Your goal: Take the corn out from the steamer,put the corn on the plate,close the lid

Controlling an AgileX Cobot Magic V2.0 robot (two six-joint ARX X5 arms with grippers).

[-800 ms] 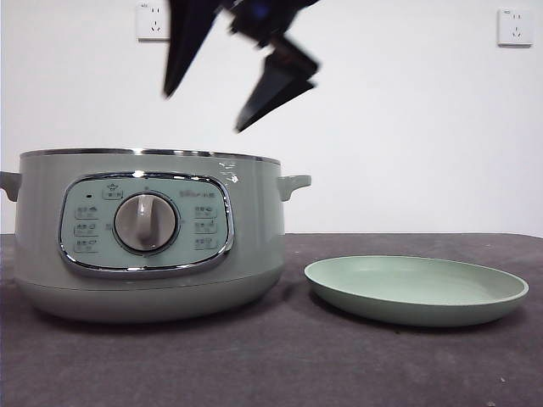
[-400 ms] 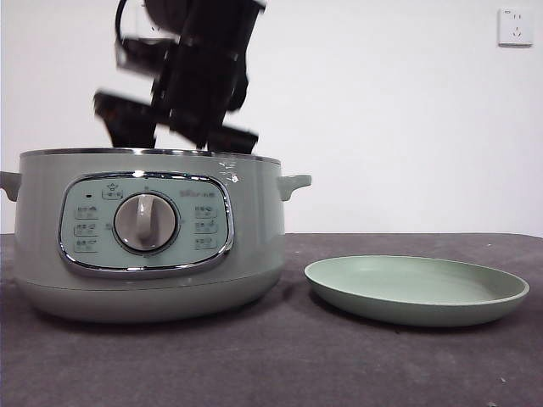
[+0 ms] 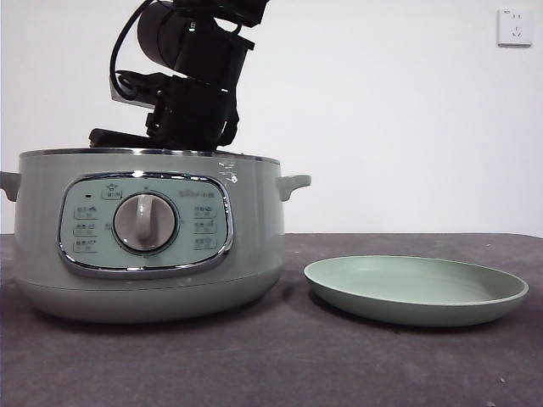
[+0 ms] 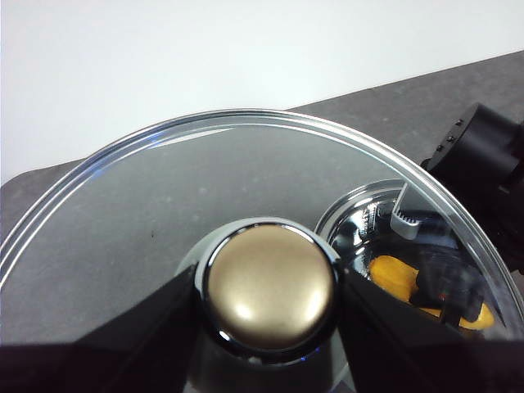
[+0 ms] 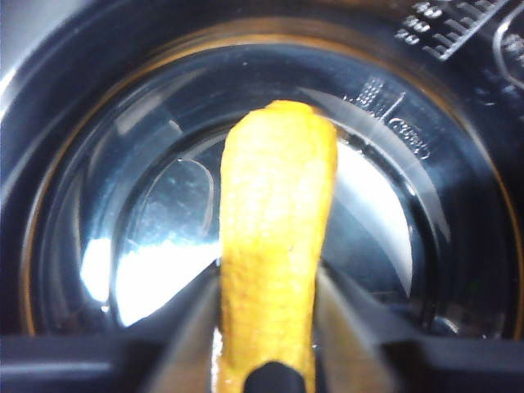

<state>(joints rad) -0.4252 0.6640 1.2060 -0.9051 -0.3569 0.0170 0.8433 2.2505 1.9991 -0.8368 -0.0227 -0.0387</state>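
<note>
With the lid point(image 4: 270, 282) held off by the left claw point(image 4: 270, 327) clamped on its knob, the right claw point(image 5: 266, 327) straddles the corn point(image 5: 274, 246) inside the steamer point(image 3: 144, 237); lifting, the empty plate point(image 3: 416, 292) and closing remain.

A dark grey table with a slightly speckled, matte surface point(image 3: 280, 365) fills the lower part of the front view. Behind it stands a plain white wall point(image 3: 399, 119). A white square wall socket point(image 3: 515, 27) is fixed on this wall, high up near the right corner.
</note>
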